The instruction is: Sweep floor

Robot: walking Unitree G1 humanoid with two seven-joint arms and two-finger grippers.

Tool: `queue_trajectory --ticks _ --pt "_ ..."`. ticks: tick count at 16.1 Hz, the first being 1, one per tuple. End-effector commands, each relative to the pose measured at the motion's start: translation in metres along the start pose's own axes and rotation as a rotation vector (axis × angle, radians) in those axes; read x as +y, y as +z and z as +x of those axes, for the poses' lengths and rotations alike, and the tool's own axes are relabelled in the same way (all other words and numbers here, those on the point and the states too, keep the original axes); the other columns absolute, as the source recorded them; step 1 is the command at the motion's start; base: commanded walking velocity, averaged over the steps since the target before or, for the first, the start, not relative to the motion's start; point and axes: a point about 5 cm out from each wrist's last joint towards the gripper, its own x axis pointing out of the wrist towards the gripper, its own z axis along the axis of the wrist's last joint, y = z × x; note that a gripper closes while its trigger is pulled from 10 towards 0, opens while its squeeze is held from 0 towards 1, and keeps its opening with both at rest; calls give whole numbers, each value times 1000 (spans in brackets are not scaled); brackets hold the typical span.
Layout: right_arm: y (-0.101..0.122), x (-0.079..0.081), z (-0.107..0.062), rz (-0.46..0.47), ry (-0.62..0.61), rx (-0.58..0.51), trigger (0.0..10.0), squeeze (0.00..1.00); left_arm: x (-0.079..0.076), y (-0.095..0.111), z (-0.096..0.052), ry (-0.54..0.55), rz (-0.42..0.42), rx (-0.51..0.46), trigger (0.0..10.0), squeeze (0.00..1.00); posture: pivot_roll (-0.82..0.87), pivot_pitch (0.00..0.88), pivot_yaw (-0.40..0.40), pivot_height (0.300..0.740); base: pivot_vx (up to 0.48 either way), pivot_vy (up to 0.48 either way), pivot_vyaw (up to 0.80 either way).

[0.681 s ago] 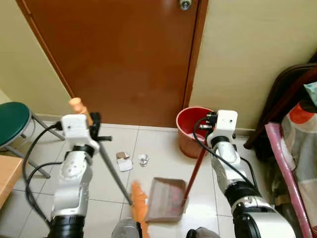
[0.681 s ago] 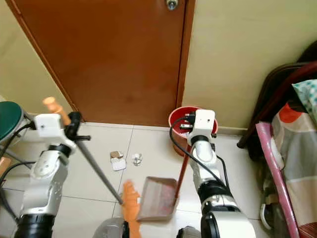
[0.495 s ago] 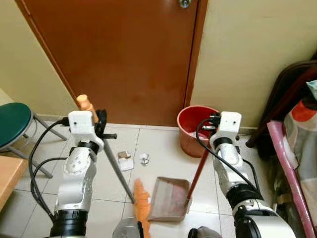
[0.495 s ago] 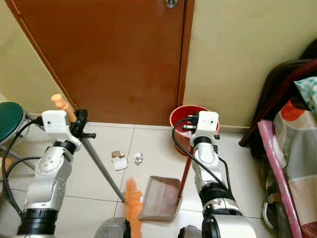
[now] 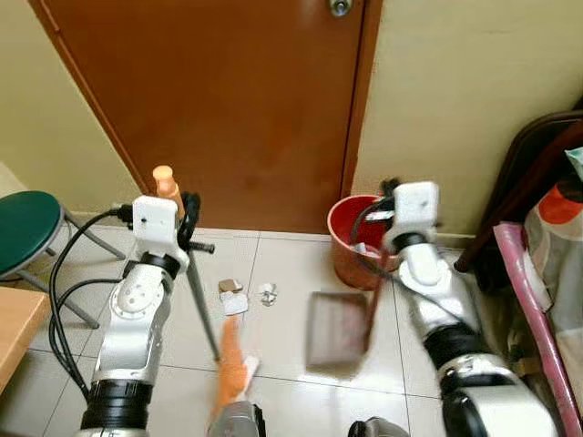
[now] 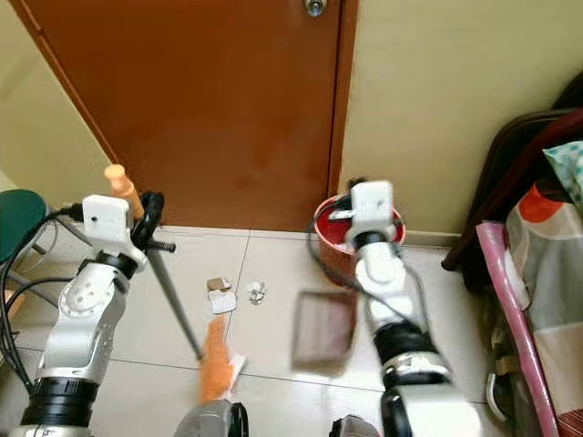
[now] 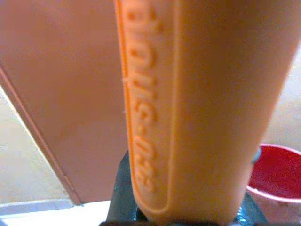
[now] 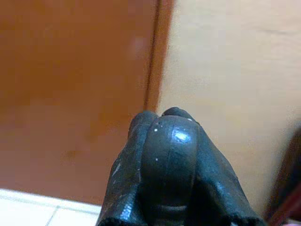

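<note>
Broom [image 5: 202, 300]: light, stiff, top-heavy lever; my left gripper [image 5: 185, 226] pinches it below the orange grip, bristles on the tiled floor [image 5: 282, 360] beside paper scraps [image 5: 239, 293]. Dustpan [image 5: 335, 328]: light, rigid; my right gripper [image 5: 387, 211] clamps its red handle near the bucket [image 5: 351, 238].

Motion-blurred dustpan [image 5: 339, 328] and right arm [image 5: 437, 291]; broom [image 5: 230, 364] bristles smeared.

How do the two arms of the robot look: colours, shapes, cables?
Both arms are silver segmented tubes with black joint rings and a white boxy wrist block. Loose black cables loop along the left arm and the right arm. The right gripper's fingers are glossy black and rounded.
</note>
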Motion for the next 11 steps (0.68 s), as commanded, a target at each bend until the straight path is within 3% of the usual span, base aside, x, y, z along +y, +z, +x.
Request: queue_trajectory --ticks 1,4,7,8,11 --pt "6 0 3 2 -16 -21 10000 0 0 1 -1 -4 14 -7 10000 0 94 10 68 740 0 0 0" --pt "0 1 0 -14 -33 -5 10000 0 -6 -6 -4 -30 14 10 10000 0 97 21 66 740 0 0 0" --pt "-11 10 -2 -45 13 74 10000 0 -13 -7 3 -58 -5 9 10000 0 95 27 62 740 0 0 0" --pt "-20 24 -4 -61 58 137 10000 0 -20 -5 8 -78 -33 -1 10000 0 95 27 62 740 0 0 0" --pt "-26 51 -9 -77 140 186 10000 0 -42 13 28 -150 -130 -40 10000 0 100 23 50 740 0 0 0"
